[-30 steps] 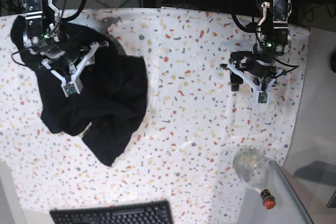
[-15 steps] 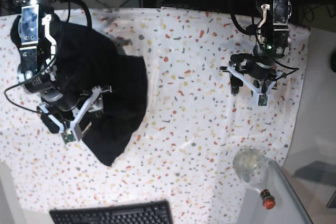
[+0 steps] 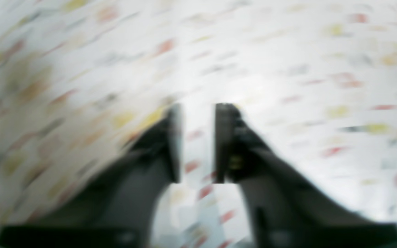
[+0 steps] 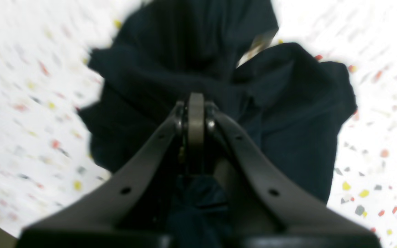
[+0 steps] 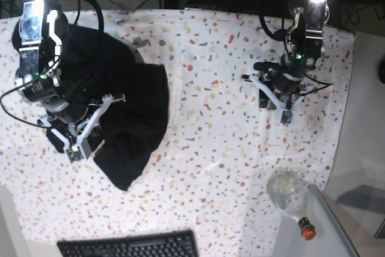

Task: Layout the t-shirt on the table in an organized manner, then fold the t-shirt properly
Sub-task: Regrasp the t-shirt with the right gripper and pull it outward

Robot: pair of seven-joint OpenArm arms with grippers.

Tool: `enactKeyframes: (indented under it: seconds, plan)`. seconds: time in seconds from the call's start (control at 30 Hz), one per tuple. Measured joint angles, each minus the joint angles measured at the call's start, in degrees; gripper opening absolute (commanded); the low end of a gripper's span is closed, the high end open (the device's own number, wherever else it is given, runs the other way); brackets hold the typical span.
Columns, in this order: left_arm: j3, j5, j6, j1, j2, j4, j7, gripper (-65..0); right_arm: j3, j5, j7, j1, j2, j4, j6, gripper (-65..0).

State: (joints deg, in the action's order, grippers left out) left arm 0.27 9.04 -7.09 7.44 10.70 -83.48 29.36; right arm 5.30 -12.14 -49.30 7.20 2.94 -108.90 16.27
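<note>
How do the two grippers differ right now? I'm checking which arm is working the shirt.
The right gripper has its jaws shut on nothing; the left gripper is open and holds nothing. The right one sits over the crumpled black cloth, while the left one hovers over bare speckled table, apart from the shirt. Both have dark fingers.

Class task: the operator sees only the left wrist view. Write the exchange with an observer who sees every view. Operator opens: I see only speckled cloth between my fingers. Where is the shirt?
Observer: The t-shirt lies bunched on the table, on the base view's left.
Operator: Is the other arm on it?
Observer: No, the right gripper is shut above the shirt.
Operator: And mine?
Observer: The left gripper hangs open, apart from the shirt.
</note>
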Motion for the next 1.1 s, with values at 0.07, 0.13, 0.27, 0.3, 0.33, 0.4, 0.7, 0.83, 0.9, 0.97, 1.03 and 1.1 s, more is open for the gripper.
enactKeyframes:
  seconds: [0.07, 0.13, 0.27, 0.3, 0.33, 0.4, 0.7, 0.83, 0.9, 0.97, 1.03, 1.1]
  plan:
    - [3.7, 0.0, -0.3, -2.7, 0.1, 2.3, 0.0, -64.5, 1.9, -0.1, 0.1, 3.3, -1.0, -3.8, 0.1, -65.0]
    - [7.0, 0.1, -0.3, -5.6, 0.2, 5.2, -0.1, -64.8, 2.3, 0.5, -0.4, 5.4, -0.9, -4.4, 0.3, -65.0]
    - [10.6, 0.4, -0.2, -9.5, -0.1, 8.7, 0.0, -65.0, 1.7, 1.0, -1.0, 3.6, -0.4, -2.2, 0.1, -65.0]
    - [10.8, 0.4, -0.4, -9.8, -0.1, 8.7, 0.0, -65.0, -0.3, 1.4, -0.9, 2.7, 0.0, -2.3, -0.1, -65.0]
    - [10.8, 0.4, -0.3, -9.9, -0.1, 8.7, -0.2, -65.0, -3.5, 1.5, -1.2, 2.0, 1.1, -2.5, -0.2, -62.0]
    - [10.8, 0.4, -0.2, -9.6, 0.2, 8.8, -0.1, -65.0, -11.6, 0.4, -1.6, 1.2, 5.1, -2.7, 0.0, -41.6]
    - [9.2, 0.4, -0.2, -4.5, 5.9, 8.9, 0.0, -65.0, -29.5, 15.7, -0.2, -7.3, 6.3, 10.1, -5.7, -20.4]
    - [3.6, 0.8, -0.3, -2.2, 4.9, 8.5, -0.2, -65.0, -29.9, 17.4, 1.6, -10.3, 3.3, 18.1, -5.3, -25.8]
    - [2.2, 0.5, -0.3, -1.8, 5.2, 8.5, -0.1, -65.0, -29.9, 17.2, 1.9, -11.6, 3.3, 20.7, -5.4, -32.6]
    - [1.9, 0.4, 0.3, -1.9, 5.5, 8.5, -0.1, -65.0, -29.5, 17.8, 1.7, -11.7, 3.7, 20.2, -5.4, -48.6]
    - [2.1, 0.4, 0.2, -2.0, 5.2, 8.5, -0.1, -65.0, -28.0, 17.5, 2.1, -10.3, 3.5, 18.2, -5.5, -65.0]
    - [2.1, 0.5, -0.4, -2.0, 4.8, 8.4, -0.2, -65.0, -26.7, 17.5, 3.1, -8.7, 3.5, 16.3, -5.4, -65.0]
